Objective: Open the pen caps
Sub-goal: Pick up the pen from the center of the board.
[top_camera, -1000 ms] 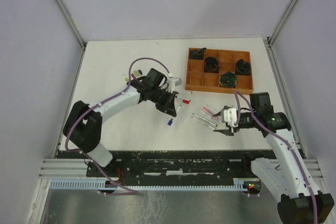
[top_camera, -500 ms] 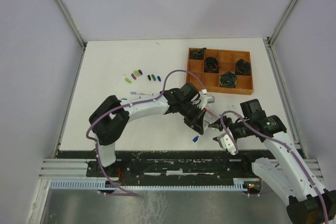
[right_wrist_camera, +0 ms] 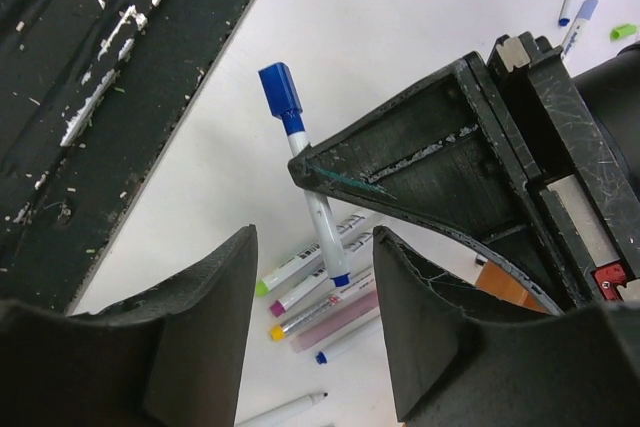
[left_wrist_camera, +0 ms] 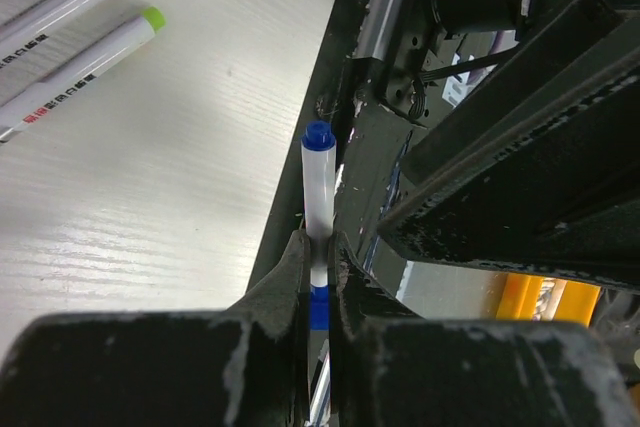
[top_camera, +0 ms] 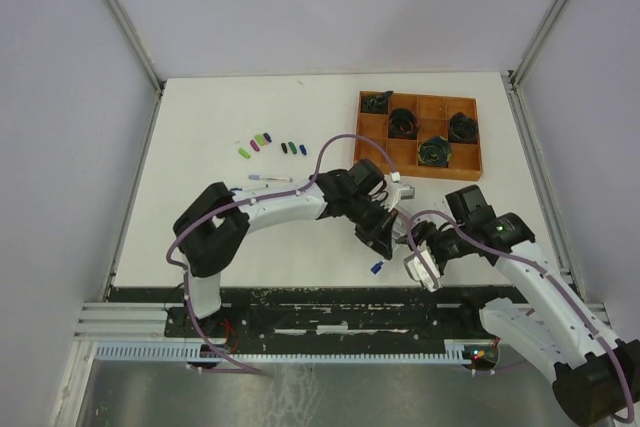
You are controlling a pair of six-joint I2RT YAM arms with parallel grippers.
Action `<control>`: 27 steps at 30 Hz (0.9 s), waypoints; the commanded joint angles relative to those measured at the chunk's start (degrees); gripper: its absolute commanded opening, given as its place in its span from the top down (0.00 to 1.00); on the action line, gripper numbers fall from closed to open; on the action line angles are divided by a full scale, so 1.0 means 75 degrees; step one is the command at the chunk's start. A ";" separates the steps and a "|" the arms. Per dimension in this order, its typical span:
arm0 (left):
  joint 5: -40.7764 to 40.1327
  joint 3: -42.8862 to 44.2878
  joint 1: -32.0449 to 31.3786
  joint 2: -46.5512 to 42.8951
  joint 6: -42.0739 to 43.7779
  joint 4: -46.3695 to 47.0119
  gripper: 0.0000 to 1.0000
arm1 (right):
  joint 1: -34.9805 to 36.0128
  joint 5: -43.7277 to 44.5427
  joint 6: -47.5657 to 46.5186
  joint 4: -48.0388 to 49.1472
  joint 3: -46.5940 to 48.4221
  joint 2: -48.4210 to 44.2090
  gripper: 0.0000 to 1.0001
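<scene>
The left claw is squeezing tight on a thin white plastic pen, holding it by the white worktop's 6 o'clock edge. The pen's stubby blue plastic cap is sticking out. The right claw is sitting with its fingers apart. Next it needs to grab the pen's other end, so the left claw can let go. From above, I cannot tell if they are touching.

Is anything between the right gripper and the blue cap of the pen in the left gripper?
Nothing loose. The left gripper, shut on the blue pen, has a finger across the barrel just below the blue cap, before the open right gripper.
</scene>
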 commanded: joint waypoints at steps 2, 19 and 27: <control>0.0284 0.0373 -0.0172 -0.0156 -0.0340 -0.0030 0.97 | 0.0171 0.0245 0.0323 0.0360 -0.0050 0.0114 0.43; 0.0125 0.1085 -0.0425 -0.0117 -0.0013 -0.0894 0.97 | 0.0377 0.0565 0.0336 0.0357 -0.0056 0.0418 0.55; 0.0118 0.1406 -0.0433 0.0026 0.0065 -0.1153 0.97 | 0.0421 0.0543 0.0271 0.0326 -0.0062 0.0430 0.61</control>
